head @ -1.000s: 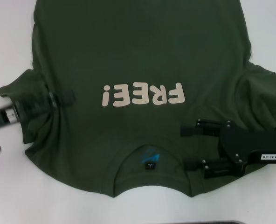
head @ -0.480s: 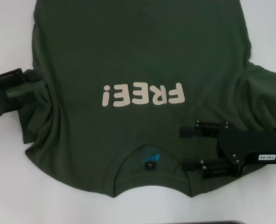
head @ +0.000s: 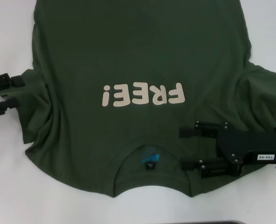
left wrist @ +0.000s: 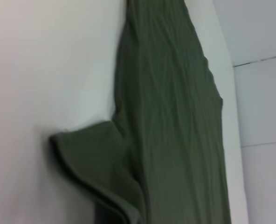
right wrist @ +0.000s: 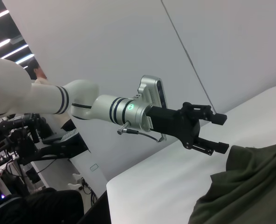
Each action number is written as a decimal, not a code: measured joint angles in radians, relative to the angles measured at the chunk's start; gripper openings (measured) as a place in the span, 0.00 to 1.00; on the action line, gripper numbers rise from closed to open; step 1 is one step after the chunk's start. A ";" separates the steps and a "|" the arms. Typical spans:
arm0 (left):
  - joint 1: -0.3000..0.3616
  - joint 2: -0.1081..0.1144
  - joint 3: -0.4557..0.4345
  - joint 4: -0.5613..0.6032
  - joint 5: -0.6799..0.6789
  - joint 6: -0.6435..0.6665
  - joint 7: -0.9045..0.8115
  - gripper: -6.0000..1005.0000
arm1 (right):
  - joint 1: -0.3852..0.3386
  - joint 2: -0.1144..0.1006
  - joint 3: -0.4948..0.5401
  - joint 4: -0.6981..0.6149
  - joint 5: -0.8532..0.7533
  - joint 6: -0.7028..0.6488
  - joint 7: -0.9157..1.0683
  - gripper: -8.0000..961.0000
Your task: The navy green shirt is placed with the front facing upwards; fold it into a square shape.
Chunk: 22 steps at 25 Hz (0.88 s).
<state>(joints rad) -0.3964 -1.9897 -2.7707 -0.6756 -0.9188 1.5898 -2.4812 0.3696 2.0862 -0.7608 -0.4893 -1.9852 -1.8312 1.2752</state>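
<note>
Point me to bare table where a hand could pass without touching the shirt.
Bare white table lies at the near-left corner below the left sleeve, along the near edge under the collar, and far left beyond the sleeve. Crowded: the navy green shirt fills the middle; the open left pincer sits at the left sleeve edge; the open right pincer sits over the near-right shoulder.

Even, diffuse overhead lighting in head view; white table (head: 7, 186) bright, near washed out, no hard glare. Soft narrow shadow under hem of navy green shirt (head: 138, 51). Cream lettering crisp, fabric folds readable. Left wrist view soft throughout (out of focus, cloth weave smeared), dim greenish-grey cast on table surface. Right wrist view sharp on left gripper (right wrist: 217, 133); ceiling strip lights visible at upper corner, mildly blown out; dark cluttered background underexposed.
</note>
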 joint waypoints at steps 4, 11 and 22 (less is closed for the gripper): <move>-0.005 0.002 -0.008 0.000 0.039 -0.030 -0.009 0.78 | 0.000 0.000 0.000 0.000 0.000 0.001 0.005 0.95; 0.000 0.002 -0.008 0.006 0.052 -0.081 -0.025 0.78 | 0.000 0.000 0.000 0.000 0.000 0.001 0.005 0.95; -0.007 -0.001 0.011 0.048 0.057 -0.134 -0.018 0.78 | 0.001 0.000 0.000 0.000 0.000 0.001 0.006 0.95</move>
<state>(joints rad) -0.4034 -1.9908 -2.7600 -0.6280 -0.8622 1.4561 -2.4996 0.3710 2.0863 -0.7609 -0.4893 -1.9849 -1.8300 1.2809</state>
